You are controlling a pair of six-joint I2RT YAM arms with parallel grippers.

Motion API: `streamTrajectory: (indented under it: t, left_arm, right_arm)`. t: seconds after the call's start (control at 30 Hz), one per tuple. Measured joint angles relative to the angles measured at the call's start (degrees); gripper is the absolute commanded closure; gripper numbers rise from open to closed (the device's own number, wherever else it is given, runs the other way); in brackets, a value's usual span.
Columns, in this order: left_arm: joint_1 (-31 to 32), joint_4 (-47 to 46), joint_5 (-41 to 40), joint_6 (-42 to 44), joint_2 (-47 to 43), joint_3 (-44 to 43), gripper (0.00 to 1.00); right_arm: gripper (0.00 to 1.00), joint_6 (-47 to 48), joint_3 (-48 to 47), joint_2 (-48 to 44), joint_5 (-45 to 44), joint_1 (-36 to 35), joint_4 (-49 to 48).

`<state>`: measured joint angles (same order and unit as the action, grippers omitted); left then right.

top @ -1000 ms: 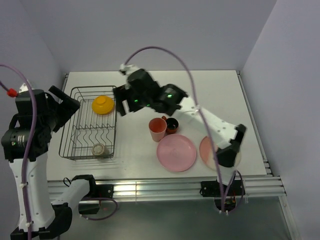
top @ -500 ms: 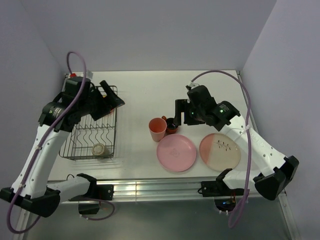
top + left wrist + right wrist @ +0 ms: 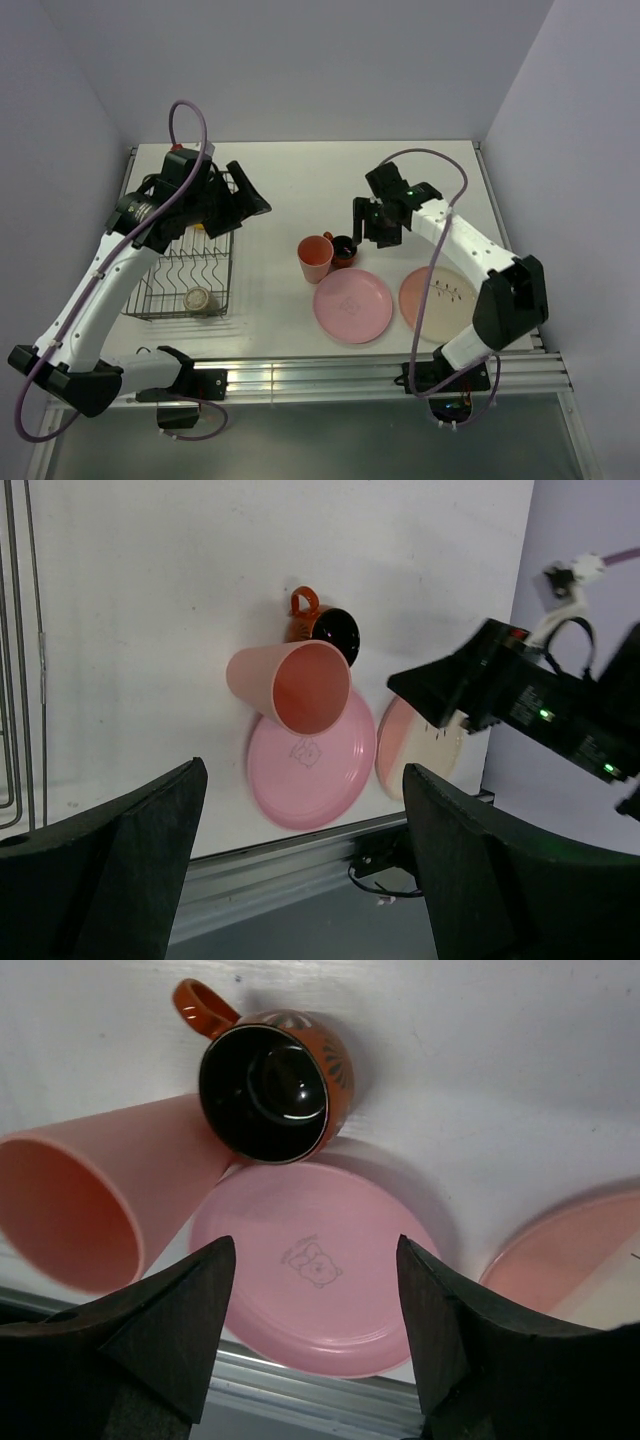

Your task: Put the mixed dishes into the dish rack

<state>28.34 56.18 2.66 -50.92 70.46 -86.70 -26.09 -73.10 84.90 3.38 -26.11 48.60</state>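
Observation:
The wire dish rack (image 3: pixel 160 285) stands at the left and holds the small speckled beige cup (image 3: pixel 197 298). The orange-yellow bowl is almost wholly hidden under my left arm. On the table stand the pink tumbler (image 3: pixel 315 258), the dark red-brown cup (image 3: pixel 344 248), the pink plate (image 3: pixel 352 305) and the pink-and-cream plate (image 3: pixel 438 298). My left gripper (image 3: pixel 250 192) is open and empty above the rack's right edge. My right gripper (image 3: pixel 362 225) is open and empty just right of the dark cup. The right wrist view shows the cup (image 3: pixel 270 1085), tumbler (image 3: pixel 90 1200) and pink plate (image 3: pixel 320 1260) below the gripper (image 3: pixel 312 1243).
In the left wrist view the rack's wires (image 3: pixel 25 630) run along the left edge, and my right arm (image 3: pixel 520 700) reaches in from the right over the pink-and-cream plate (image 3: pixel 410 755). The table's metal front rail (image 3: pixel 320 375) is near. Walls close in at the back and sides.
My right arm has pulled back from the rack to beside the dark cup. My left arm has swung from the far left to above the rack, covering the bowl.

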Motion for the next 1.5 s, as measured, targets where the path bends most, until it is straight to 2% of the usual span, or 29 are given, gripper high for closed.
streamTrajectory:
  t: [0.2, 0.3, 0.67, 0.83, 1.03, 1.13, 1.17, 1.3, 1.5]
  left_arm:
    - [0.0, -0.3, 0.5, 0.0, -1.6, 0.0, 0.14]
    - [0.0, -0.2, 0.5, 0.0, -2.3, 0.0, 0.14]
    - [0.0, -0.1, 0.6, 0.0, -4.3, 0.0, 0.13]
    - [0.0, 0.8, 0.5, 0.0, -5.5, 0.0, 0.13]
    - [0.0, 2.0, 0.5, 0.0, -6.8, 0.0, 0.12]
    - [0.0, 2.2, 0.4, 0.0, -7.2, 0.0, 0.12]
    - [0.0, 2.3, 0.4, 0.0, -7.3, 0.0, 0.12]
    - [0.0, 2.6, 0.2, 0.0, -7.5, 0.0, 0.12]
    - [0.0, 3.5, 0.1, 0.0, -7.5, -1.1, 0.12]
  right_arm:
    - [0.34, 0.4, 0.0, 8.3, 0.2, 0.0, -3.0]
    - [0.38, 0.4, 0.0, 10.5, 0.6, 0.0, -4.5]
    - [0.41, 0.0, -1.3, 17.7, 2.2, 0.0, -6.7]
    - [0.47, -0.5, -2.7, 21.0, 2.1, 0.0, -6.8]
    - [0.59, -1.1, -4.3, 22.8, 1.2, -0.1, -6.7]
    - [0.70, -1.3, -5.0, 23.6, 0.2, -0.3, -6.4]
    - [0.78, -1.3, -5.5, 24.1, -0.2, -0.3, -6.1]
    - [0.98, -1.4, -7.1, 26.3, -1.7, -0.4, -5.3]
    - [1.00, -1.6, -8.5, 26.9, -4.3, -0.6, -3.6]
